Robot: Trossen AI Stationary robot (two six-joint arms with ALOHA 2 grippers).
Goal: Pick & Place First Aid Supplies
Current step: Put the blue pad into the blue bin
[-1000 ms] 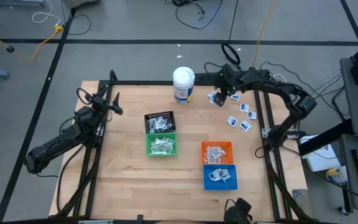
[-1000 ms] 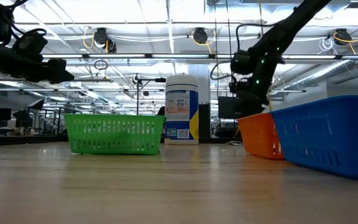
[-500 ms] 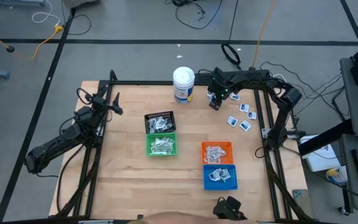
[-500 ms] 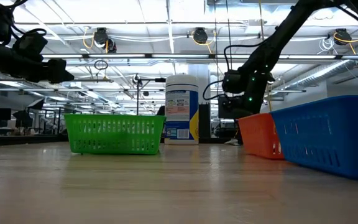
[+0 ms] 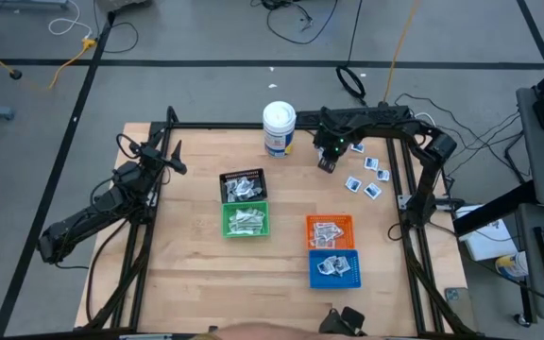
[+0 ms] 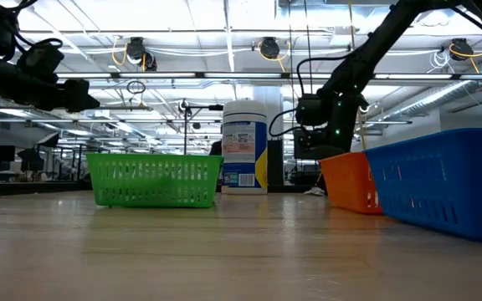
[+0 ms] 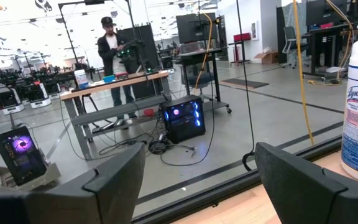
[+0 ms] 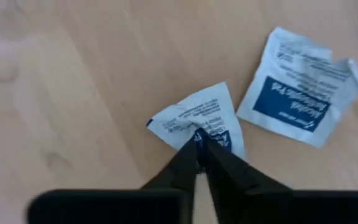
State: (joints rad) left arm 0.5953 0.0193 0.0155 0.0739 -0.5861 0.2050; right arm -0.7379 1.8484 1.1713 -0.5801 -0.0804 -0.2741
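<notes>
The first aid supplies are small white packets with blue print. Several lie loose on the wood at the far right (image 5: 366,178). More fill the black (image 5: 242,185), green (image 5: 246,220), orange (image 5: 330,231) and blue (image 5: 333,268) baskets. My right gripper (image 5: 327,162) is down at the table right of the white canister (image 5: 279,127), shut on one packet (image 8: 194,121). A second packet (image 8: 300,102) lies flat beside it. My left gripper (image 7: 197,180) waits open above the table's far left, with nothing between its fingers. My right gripper pinches the white packet between its two fingertips (image 8: 211,155), at the packet's edge nearest the gripper (image 8: 197,138). The fingers come steeply from above. The packet is puckered at the pinch, and the rest of it lies on the wood.
The canister stands at the far edge, just left of my right gripper. The four baskets sit in two pairs at mid-table and near right. Black frame rails (image 5: 399,179) border the table on both sides. Bare wood lies left of the baskets.
My right gripper has sunk to the table top and shifted a little toward the near edge, over the packet beside the canister. My left arm has kept still.
</notes>
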